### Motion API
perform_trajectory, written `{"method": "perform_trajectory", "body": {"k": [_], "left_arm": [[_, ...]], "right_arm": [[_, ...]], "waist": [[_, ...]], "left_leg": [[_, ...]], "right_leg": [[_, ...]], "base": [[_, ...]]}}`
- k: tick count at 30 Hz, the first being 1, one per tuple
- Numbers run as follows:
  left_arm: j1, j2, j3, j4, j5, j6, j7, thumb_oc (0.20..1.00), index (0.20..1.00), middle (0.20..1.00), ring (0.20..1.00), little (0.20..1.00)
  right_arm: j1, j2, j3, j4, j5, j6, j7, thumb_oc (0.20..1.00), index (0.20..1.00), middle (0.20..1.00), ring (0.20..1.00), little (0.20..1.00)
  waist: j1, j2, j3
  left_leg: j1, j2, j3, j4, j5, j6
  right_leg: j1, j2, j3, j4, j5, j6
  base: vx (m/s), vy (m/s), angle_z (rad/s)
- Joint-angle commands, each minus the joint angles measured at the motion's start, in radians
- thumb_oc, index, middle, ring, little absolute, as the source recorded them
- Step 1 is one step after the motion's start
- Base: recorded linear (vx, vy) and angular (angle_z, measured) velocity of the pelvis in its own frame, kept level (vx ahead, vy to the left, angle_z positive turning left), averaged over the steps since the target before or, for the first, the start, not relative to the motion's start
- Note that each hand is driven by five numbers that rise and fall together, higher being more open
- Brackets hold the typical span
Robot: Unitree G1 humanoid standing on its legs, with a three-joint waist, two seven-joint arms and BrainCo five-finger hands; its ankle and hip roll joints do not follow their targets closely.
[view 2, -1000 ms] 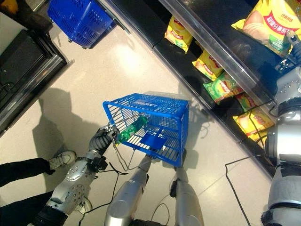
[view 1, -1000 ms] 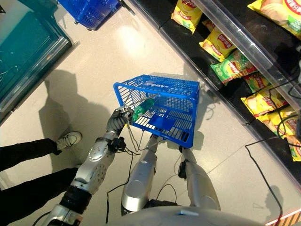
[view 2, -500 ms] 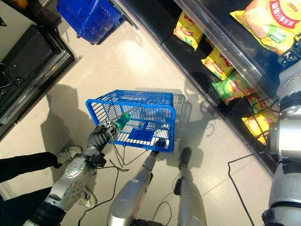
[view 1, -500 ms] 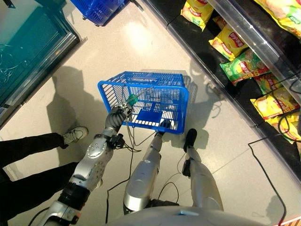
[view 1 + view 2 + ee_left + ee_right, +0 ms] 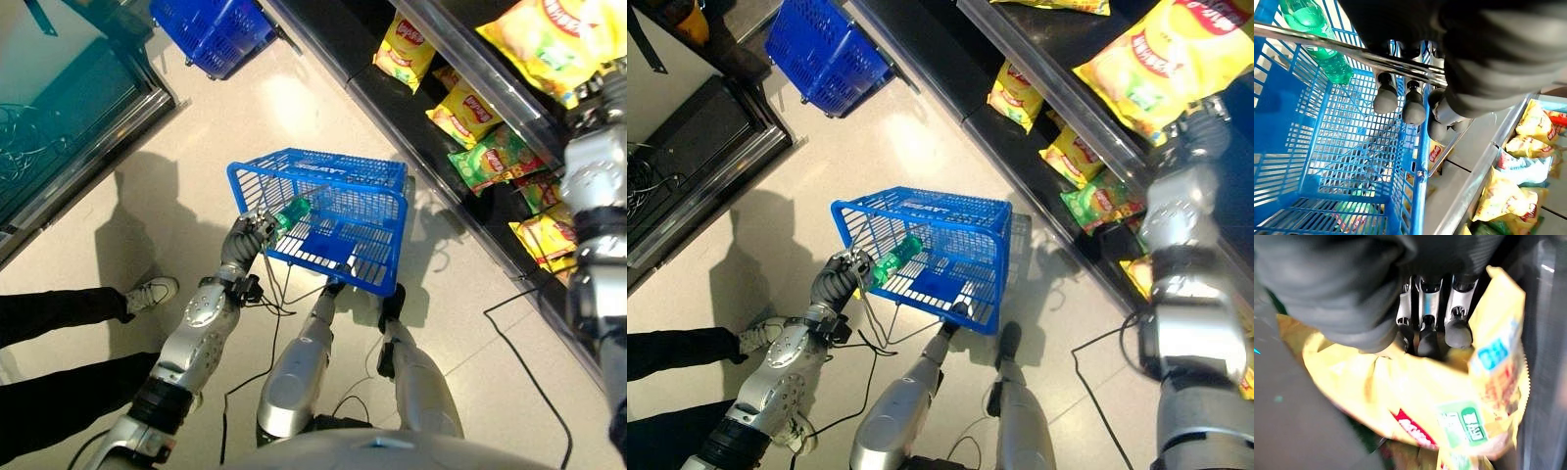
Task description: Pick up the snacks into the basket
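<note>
While left hand (image 5: 1415, 98): curls round the basket (image 5: 333, 220) handle, bottle (image 5: 291, 212) inside
Right hand (image 5: 1432, 328): fingers pinching a yellow snack bag (image 5: 1415, 401) on the shelf (image 5: 1058, 88)

1. Pale, glossy floor (image 5: 294, 108) ran between a dark cabinet with a metal edge (image 5: 696, 157) and a dark shelf unit (image 5: 460, 166).
2. A second blue basket (image 5: 823, 54) stood on the floor at the far end, close to the foot of the shelf unit.
3. Upper shelf (image 5: 1087, 44), behind a clear front rail: large yellow snack bags (image 5: 1141, 73) lying flat.
4. Lower shelf: a row of bags, yellow ones (image 5: 407, 49) at the far end, a green one (image 5: 490, 157) in the middle, more yellow ones (image 5: 539, 230) nearer.
5. A person's shoe (image 5: 147, 291) rested on the floor.
</note>
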Motion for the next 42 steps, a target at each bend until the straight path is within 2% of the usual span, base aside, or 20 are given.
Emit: {"method": "perform_trajectory", "body": {"k": [1, 7, 12, 20, 26, 27, 28, 33, 36, 37, 38, 39, 40, 41, 42], "left_arm": [[0.013, -0.031, 0.11, -0.14, -0.008, -0.145, -0.017, 0.2, 0.2, 0.2, 0.2, 0.2], [0.05, -0.039, 0.16, -0.137, 0.003, -0.138, -0.024, 0.2, 0.2, 0.2, 0.2, 0.2], [0.088, -0.065, 0.197, -0.131, 0.016, -0.134, -0.03, 0.2, 0.2, 0.2, 0.2, 0.2], [0.115, -0.095, 0.222, -0.118, 0.04, -0.12, -0.04, 0.2, 0.2, 0.2, 0.2, 0.2], [0.127, -0.091, 0.234, -0.107, 0.057, -0.12, -0.048, 0.2, 0.2, 0.2, 0.2, 0.2], [0.128, -0.089, 0.233, -0.104, 0.062, -0.118, -0.046, 0.2, 0.2, 0.2, 0.2, 0.2], [0.13, -0.089, 0.232, -0.105, 0.064, -0.115, -0.046, 0.2, 0.2, 0.2, 0.2, 0.2], [0.149, -0.092, 0.226, -0.117, 0.066, -0.103, -0.039, 0.2, 0.2, 0.2, 0.2, 0.2], [0.158, -0.094, 0.222, -0.126, 0.064, -0.097, -0.034, 0.2, 0.2, 0.2, 0.2, 0.2], [0.16, -0.092, 0.223, -0.124, 0.071, -0.097, -0.025, 0.2, 0.2, 0.2, 0.2, 0.2], [0.162, -0.09, 0.233, -0.129, 0.085, -0.096, -0.017, 0.2, 0.2, 0.2, 0.2, 0.2], [0.168, -0.086, 0.254, -0.132, 0.105, -0.11, -0.008, 0.2, 0.2, 0.2, 0.2, 0.2], [0.172, -0.079, 0.265, -0.134, 0.122, -0.136, -0.004, 0.2, 0.2, 0.2, 0.2, 0.2], [0.176, -0.071, 0.256, -0.131, 0.121, -0.144, -0.023, 0.2, 0.2, 0.2, 0.2, 0.2], [0.176, -0.072, 0.256, -0.13, 0.12, -0.145, -0.024, 0.2, 0.2, 0.2, 0.2, 0.2]], "right_arm": [[0.15, 0.017, -0.004, -0.084, -0.06, -0.101, 0.007, 0.2, 0.2, 0.2, 0.2, 0.2], [0.259, 0.078, -0.016, -0.151, -0.103, -0.082, 0.014, 0.2, 0.2, 0.2, 0.2, 0.2], [0.328, 0.119, -0.031, -0.204, -0.14, -0.067, 0.019, 0.2, 0.2, 0.2, 0.2, 0.2], [0.445, 0.176, -0.036, -0.374, -0.208, -0.05, 0.074, 0.2, 0.2, 0.2, 0.2, 0.2], [0.486, 0.177, -0.021, -0.395, -0.265, -0.029, 0.086, 0.2, 0.2, 0.2, 0.2, 0.2], [0.494, 0.165, -0.011, -0.374, -0.289, -0.011, 0.074, 0.256, 0.256, 0.256, 0.256, 0.256], [0.499, 0.161, -0.006, -0.369, -0.291, 0.0, 0.067, 1.0, 1.0, 1.0, 1.0, 1.0], [0.515, 0.184, 0.028, -0.338, -0.252, 0.032, 0.075, 1.0, 1.0, 1.0, 1.0, 1.0], [0.508, 0.189, 0.041, -0.328, -0.281, 0.042, 0.055, 1.0, 1.0, 1.0, 1.0, 1.0], [0.501, 0.178, 0.042, -0.321, -0.382, 0.051, 0.01, 1.0, 1.0, 1.0, 1.0, 1.0], [0.499, 0.139, 0.036, -0.367, -0.599, 0.072, -0.047, 1.0, 1.0, 1.0, 1.0, 1.0], [0.502, 0.062, 0.033, -0.422, -0.911, 0.098, -0.11, 1.0, 1.0, 1.0, 1.0, 1.0], [0.495, -0.019, 0.032, -0.425, -1.121, 0.118, -0.158, 1.0, 1.0, 1.0, 1.0, 1.0], [0.476, -0.064, 0.026, -0.379, -1.158, 0.125, -0.158, 1.0, 1.0, 1.0, 1.0, 1.0], [0.473, -0.065, 0.028, -0.376, -1.158, 0.124, -0.159, 1.0, 1.0, 1.0, 1.0, 1.0]], "waist": [[-0.053, -0.089, -0.17], [-0.078, -0.112, -0.225], [-0.087, -0.126, -0.264], [-0.112, -0.143, -0.293], [-0.119, -0.154, -0.308], [-0.12, -0.155, -0.311], [-0.122, -0.156, -0.311], [-0.123, -0.155, -0.306], [-0.122, -0.152, -0.3], [-0.119, -0.151, -0.296], [-0.117, -0.147, -0.293], [-0.116, -0.142, -0.293], [-0.113, -0.138, -0.292], [-0.114, -0.141, -0.297], [-0.114, -0.14, -0.297]], "left_leg": [[0.071, -0.009, 0.029, 0.012, -0.114, -0.009], [0.109, -0.002, 0.061, -0.005, -0.126, 0.0], [0.135, 0.001, 0.092, 0.006, -0.15, 0.011], [0.174, 0.015, 0.114, 0.003, -0.17, 0.021], [0.201, 0.022, 0.142, -0.005, -0.185, 0.028], [0.208, 0.023, 0.146, -0.006, -0.187, 0.027], [0.211, 0.024, 0.149, -0.005, -0.188, 0.027], [0.216, 0.027, 0.154, -0.002, -0.188, 0.024], [0.212, 0.026, 0.149, 0.004, -0.188, 0.022], [0.211, 0.025, 0.147, 0.006, -0.189, 0.023], [0.212, 0.026, 0.146, 0.005, -0.19, 0.024], [0.209, 0.026, 0.145, 0.005, -0.189, 0.025], [0.208, 0.028, 0.143, 0.002, -0.188, 0.025], [0.207, 0.03, 0.141, -0.002, -0.186, 0.026], [0.207, 0.03, 0.14, -0.003, -0.186, 0.026]], "right_leg": [[0.066, -0.026, 0.02, -0.055, -0.065, 0.06], [0.091, -0.023, 0.05, -0.105, -0.033, 0.066], [0.11, -0.021, 0.085, -0.116, -0.028, 0.068], [0.132, -0.006, 0.119, -0.116, -0.033, 0.069], [0.138, 0.008, 0.155, -0.116, -0.032, 0.071], [0.141, 0.01, 0.159, -0.116, -0.032, 0.071], [0.143, 0.011, 0.161, -0.116, -0.032, 0.071], [0.149, 0.012, 0.16, -0.116, -0.035, 0.068], [0.15, 0.009, 0.155, -0.116, -0.037, 0.067], [0.152, 0.007, 0.153, -0.116, -0.036, 0.068], [0.153, 0.007, 0.152, -0.116, -0.038, 0.068], [0.151, 0.006, 0.15, -0.116, -0.04, 0.07], [0.152, 0.006, 0.146, -0.116, -0.043, 0.073], [0.152, 0.003, 0.14, -0.116, -0.043, 0.075], [0.151, 0.003, 0.14, -0.116, -0.043, 0.075]], "base": [[0.05, 0.052, -0.09], [0.03, 0.048, -0.22], [0.03, 0.03, -0.21], [0.03, -0.004, -0.1], [0.02, 0.001, -0.25], [0.02, 0.002, -0.27], [0.01, 0.007, -0.3], [0.0, 0.003, -0.08], [0.0, 0.0, 0.0], [0.01, 0.004, 0.03], [0.02, 0.009, 0.08], [0.03, 0.012, 0.09], [0.04, 0.008, 0.11], [0.03, 0.003, 0.09], [0.05, -0.001, 0.12]]}}
